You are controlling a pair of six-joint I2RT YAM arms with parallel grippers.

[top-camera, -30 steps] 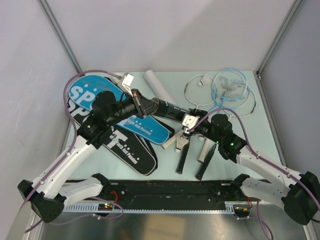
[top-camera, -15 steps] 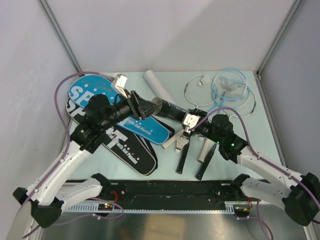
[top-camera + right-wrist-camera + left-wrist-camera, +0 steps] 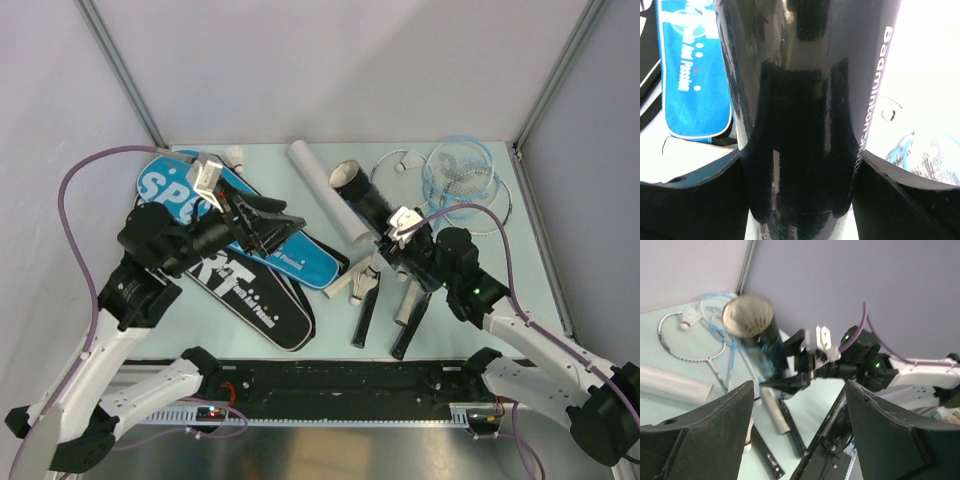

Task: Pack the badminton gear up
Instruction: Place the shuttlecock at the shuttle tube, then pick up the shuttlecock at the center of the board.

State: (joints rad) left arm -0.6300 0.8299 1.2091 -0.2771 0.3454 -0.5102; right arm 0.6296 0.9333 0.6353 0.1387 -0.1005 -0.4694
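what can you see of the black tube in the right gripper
The black tube is a glossy dark cylinder with white lettering along its side beginning "Badminton". Its far end is open, uncapped, showing a pale tan lining. The right gripper is clamped around its near end, a finger on each side. It points away and leftward, apparently tilted up off the table, beside the white tube. Nothing else seems to touch it.

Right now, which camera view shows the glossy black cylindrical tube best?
The top external view: the glossy black cylindrical tube appears at nearly full length, open end included. The left wrist view shows it blurred, mostly its open mouth. The right wrist view shows only a close stretch of its wall with white lettering.
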